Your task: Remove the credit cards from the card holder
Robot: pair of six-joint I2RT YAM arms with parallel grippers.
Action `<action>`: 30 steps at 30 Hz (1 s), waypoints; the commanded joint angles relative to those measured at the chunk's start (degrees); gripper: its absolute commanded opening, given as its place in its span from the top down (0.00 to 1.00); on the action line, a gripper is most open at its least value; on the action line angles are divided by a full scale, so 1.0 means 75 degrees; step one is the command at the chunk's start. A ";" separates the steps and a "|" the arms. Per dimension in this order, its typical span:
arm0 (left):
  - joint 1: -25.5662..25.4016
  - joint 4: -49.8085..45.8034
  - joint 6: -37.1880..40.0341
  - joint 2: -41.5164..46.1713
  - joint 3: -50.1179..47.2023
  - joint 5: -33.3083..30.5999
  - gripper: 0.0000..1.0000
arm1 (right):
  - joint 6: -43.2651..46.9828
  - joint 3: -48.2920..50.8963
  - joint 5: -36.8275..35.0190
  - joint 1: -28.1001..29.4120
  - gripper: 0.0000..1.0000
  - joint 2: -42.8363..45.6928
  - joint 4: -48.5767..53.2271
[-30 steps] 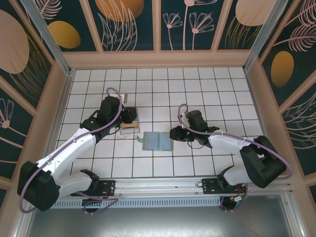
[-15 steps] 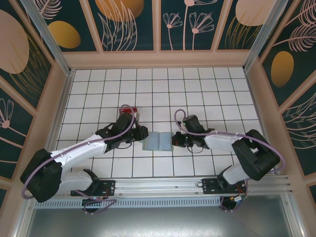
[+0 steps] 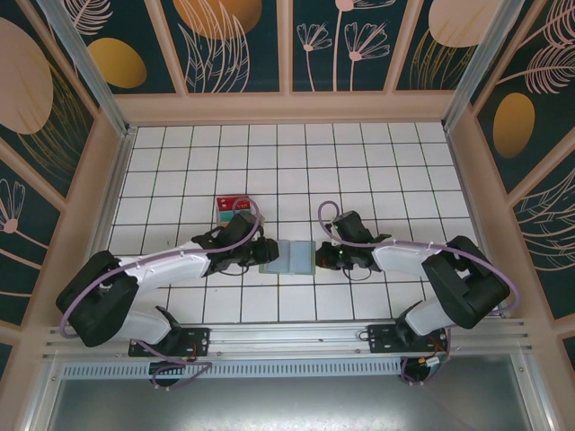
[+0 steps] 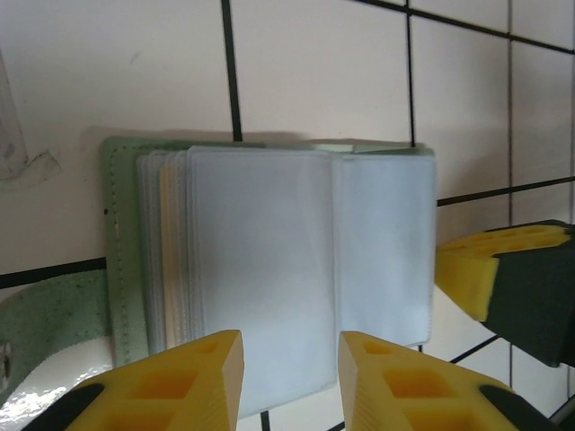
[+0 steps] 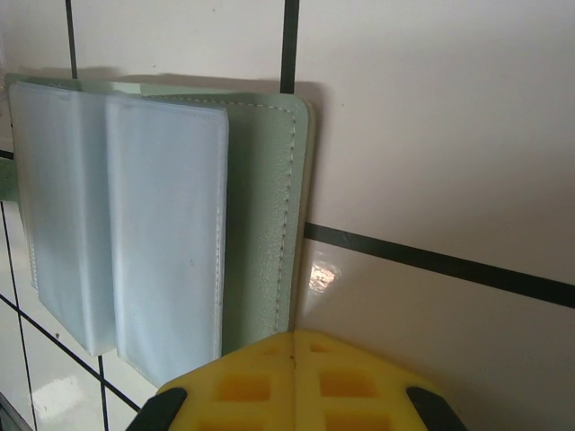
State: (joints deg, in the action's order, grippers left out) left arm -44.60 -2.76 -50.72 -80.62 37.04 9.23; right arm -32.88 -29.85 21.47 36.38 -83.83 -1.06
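Found card holder [image 3: 287,257] spread open on desk [image 3: 359,162] between grippers | noted left gripper [image 4: 292,359] parted, empty, at its left edge | noted right gripper [image 5: 292,350] closed on right cover edge

Tiled table [image 3: 377,162] bears open card holder [image 3: 289,257] and credit cards [image 3: 232,209].

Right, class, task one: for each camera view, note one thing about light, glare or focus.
Top external: even light, tiles sharp, walls leaning outward. Left wrist: card holder slightly hazy, left claw blurred up close. Right wrist: glare spot on the tiles beside the card holder, right claw soft.
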 commanded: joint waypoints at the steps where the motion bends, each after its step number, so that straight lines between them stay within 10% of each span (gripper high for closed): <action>1: -0.0036 -0.0055 -0.0018 -0.0170 0.0111 0.0050 0.65 | 0.0095 0.0054 -0.0039 0.0070 1.00 -0.0223 0.0006; 30: -0.0189 0.0509 0.0309 -0.1229 0.0488 0.1016 0.55 | 0.0025 0.0024 0.0055 0.0111 1.00 -0.0396 -0.0140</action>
State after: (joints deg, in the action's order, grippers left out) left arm -45.47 -0.40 -49.56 -88.64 39.05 14.81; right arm -32.93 -29.85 22.13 36.38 -84.55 -2.11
